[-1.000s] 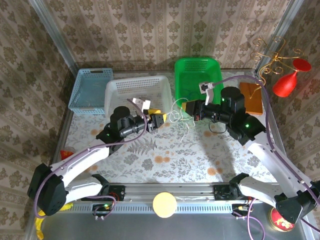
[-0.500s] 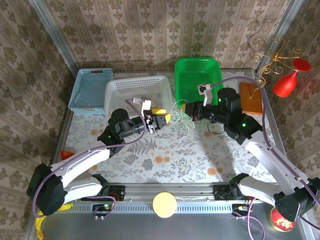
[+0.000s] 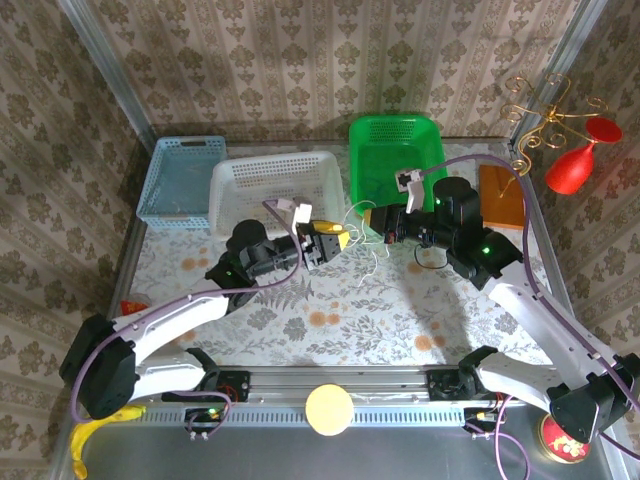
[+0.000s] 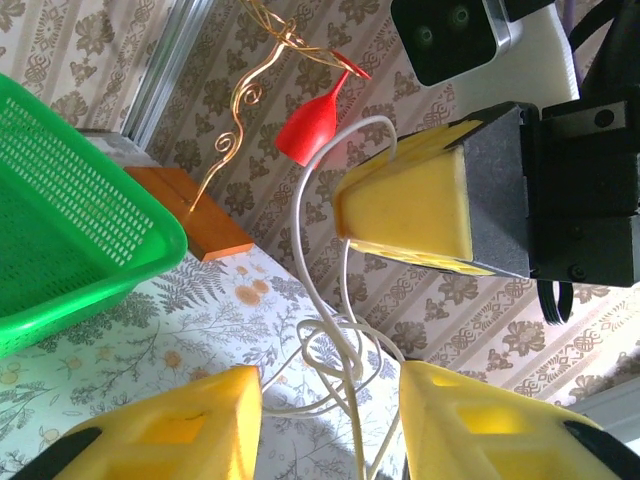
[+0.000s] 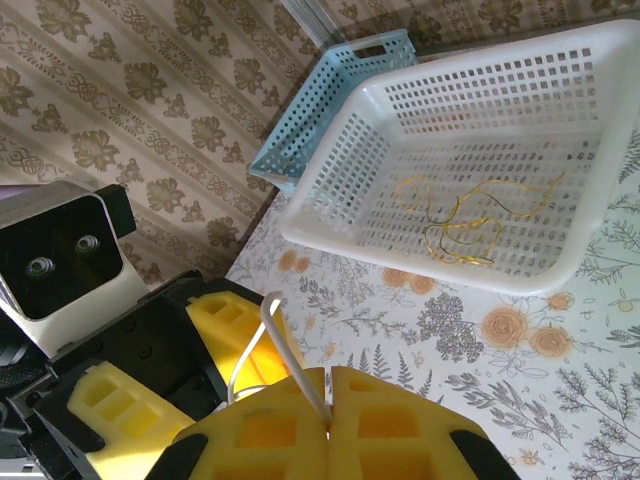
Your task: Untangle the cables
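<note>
Fingers of the left gripper and right gripper are held facing at top-view centre, the cables strung between. Left wrist view, bottom: pads are spread around loops. Right wrist view, bottom: pads are pinched on one strand, best drawn away slowly.

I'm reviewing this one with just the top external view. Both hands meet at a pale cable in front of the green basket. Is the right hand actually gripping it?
Observer: Yes. The right wrist view shows the right hand shut on the white cable.
Operator: And the left hand?
Observer: Open in its wrist view. The cable's loops hang between its fingers, unclamped.
Operator: Anything in the white basket?
Observer: A thin yellowish cord, loose on its floor.
</note>
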